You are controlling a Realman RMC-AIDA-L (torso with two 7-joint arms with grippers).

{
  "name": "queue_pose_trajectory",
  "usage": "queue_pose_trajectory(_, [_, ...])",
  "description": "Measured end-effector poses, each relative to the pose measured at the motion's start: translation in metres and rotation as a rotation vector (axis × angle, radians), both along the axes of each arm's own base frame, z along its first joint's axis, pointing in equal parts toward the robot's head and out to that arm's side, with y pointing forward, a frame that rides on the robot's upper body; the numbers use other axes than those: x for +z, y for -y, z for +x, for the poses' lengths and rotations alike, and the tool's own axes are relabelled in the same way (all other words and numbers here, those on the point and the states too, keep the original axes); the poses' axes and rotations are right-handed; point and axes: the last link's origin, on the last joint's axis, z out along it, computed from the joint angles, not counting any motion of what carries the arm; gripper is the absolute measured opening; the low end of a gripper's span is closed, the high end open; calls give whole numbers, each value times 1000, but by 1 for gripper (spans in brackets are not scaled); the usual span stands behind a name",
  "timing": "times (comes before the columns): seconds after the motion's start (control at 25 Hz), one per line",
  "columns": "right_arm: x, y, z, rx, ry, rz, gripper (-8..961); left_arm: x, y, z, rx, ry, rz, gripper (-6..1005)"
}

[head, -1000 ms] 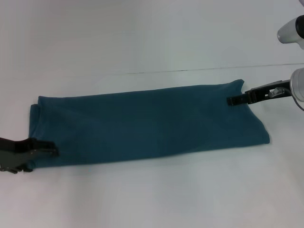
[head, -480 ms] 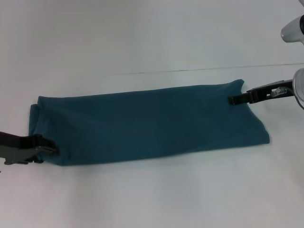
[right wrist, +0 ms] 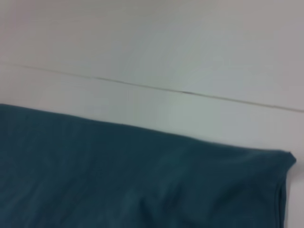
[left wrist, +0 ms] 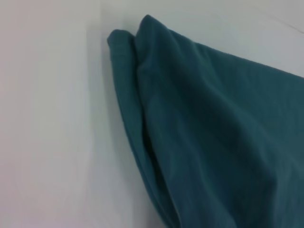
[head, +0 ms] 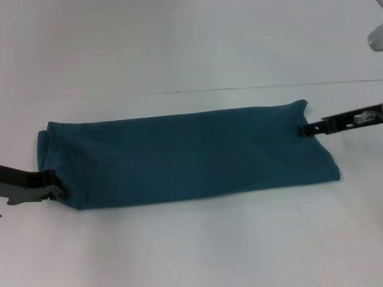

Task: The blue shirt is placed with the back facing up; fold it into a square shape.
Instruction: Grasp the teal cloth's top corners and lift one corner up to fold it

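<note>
The blue shirt (head: 185,156) is laid flat on the white table (head: 191,239). It has been folded into a long band that runs from the robot's left to its right, with the right end a little farther away. Only plain blue cloth is seen on top.

The left gripper (head: 55,186) is seen low at the near left corner of the shirt. Its dark tips are touching the edge of the cloth there. The tips are held close together, but it cannot be told from the head view whether the cloth is pinched between them. In the left wrist view, two layers of the shirt (left wrist: 213,133) are seen stacked at that end, with the folded edge a little raised off the table. No fingers are shown in that view.

The right gripper (head: 303,128) is seen at the far right end of the shirt, near the top corner. Its thin tips are just at the edge of the cloth. How wide they are cannot be told. In the right wrist view, the shirt's corner (right wrist: 280,166) is seen lying flat on the table.
</note>
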Motion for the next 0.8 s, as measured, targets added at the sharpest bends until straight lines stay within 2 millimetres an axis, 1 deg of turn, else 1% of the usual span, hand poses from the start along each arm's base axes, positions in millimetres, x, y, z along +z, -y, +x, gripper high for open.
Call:
queue_pose_trajectory(0.16, [14,15,5,-89,11,-34,893,0,-1,2,-34,2,-3,127])
queue_pose_trajectory(0.24, [20,24,9,-153,53,-58,893,1,-2,2,-49,-1,-2,123])
queue_pose_trajectory(0.32, [21,30,13,-201,91,-71,892,1,-2,2,-61,-5,-3,119])
queue_pose_trajectory(0.52, [18,37,25,-279,157,-79,890,0,-3,4,-84,-12,-7,117])
queue_pose_trajectory(0.8, [8,36,36,-309,133,-63,888,-1,-4,6,-100,-17,-11,117])
